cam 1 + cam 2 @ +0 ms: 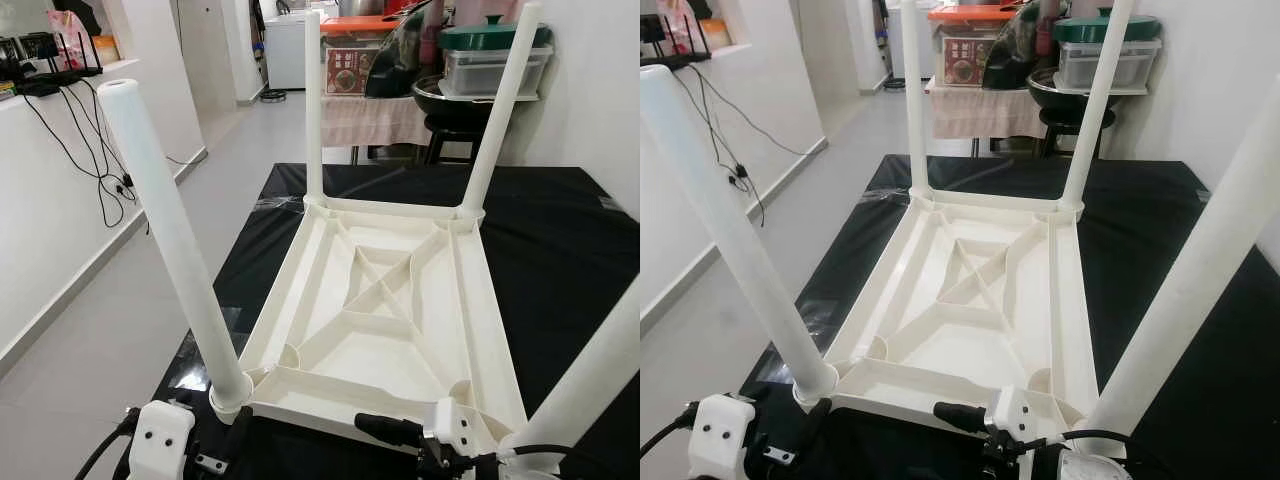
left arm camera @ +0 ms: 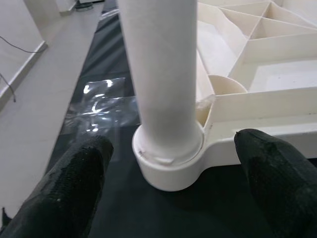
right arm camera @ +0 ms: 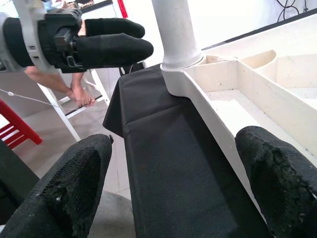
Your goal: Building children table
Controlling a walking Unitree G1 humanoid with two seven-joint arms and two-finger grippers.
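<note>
The table top lies upside down on the mat, which covers a raised platform, with four legs standing up from its corners: the near left leg, the near right leg, the far left leg and the far right leg. The left gripper sits just before the near left leg's socket, a finger on either side, and the right gripper is by the top's near edge. Behind the mat stand storage boxes; cables hang down the wall on the left.

Smooth cream plastic table lies on a matt black cloth.
</note>
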